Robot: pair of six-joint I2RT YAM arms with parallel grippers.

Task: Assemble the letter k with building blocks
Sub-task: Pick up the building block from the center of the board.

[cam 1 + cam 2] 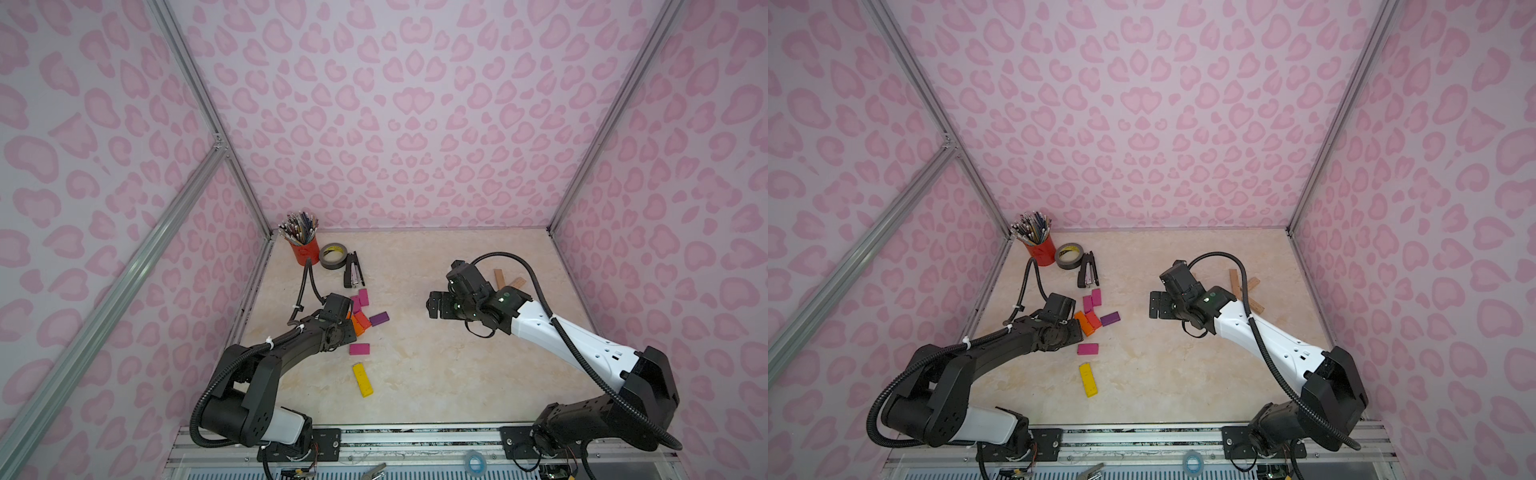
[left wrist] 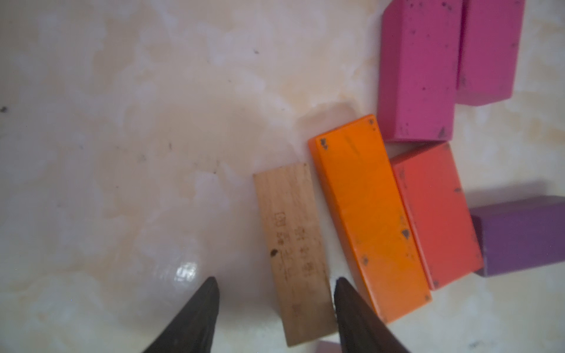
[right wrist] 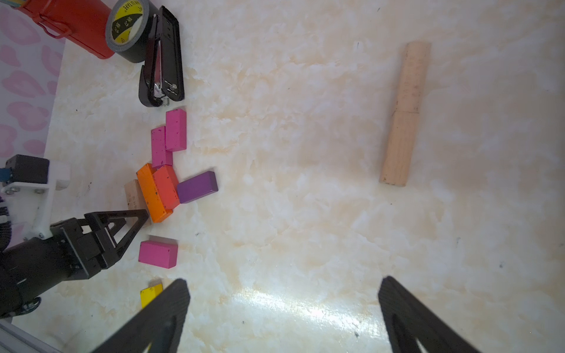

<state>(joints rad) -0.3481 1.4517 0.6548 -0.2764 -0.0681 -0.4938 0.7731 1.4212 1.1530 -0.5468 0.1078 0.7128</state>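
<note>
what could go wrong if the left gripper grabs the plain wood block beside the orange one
1. The left gripper straddles only one end of the plain wood block, and off-centre. Closing there could pivot the block, or let it tilt when lifted.
2. One fingertip sits at the narrow gap beside the orange block, which lies against the red block. It may catch the orange block and shove both out of place.

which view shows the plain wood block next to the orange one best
Left wrist view: the plain wood block lies nearly whole and close between the left gripper's jaws, beside the orange block. The right wrist view shows only one end; in both top views the left arm hides it.
</note>
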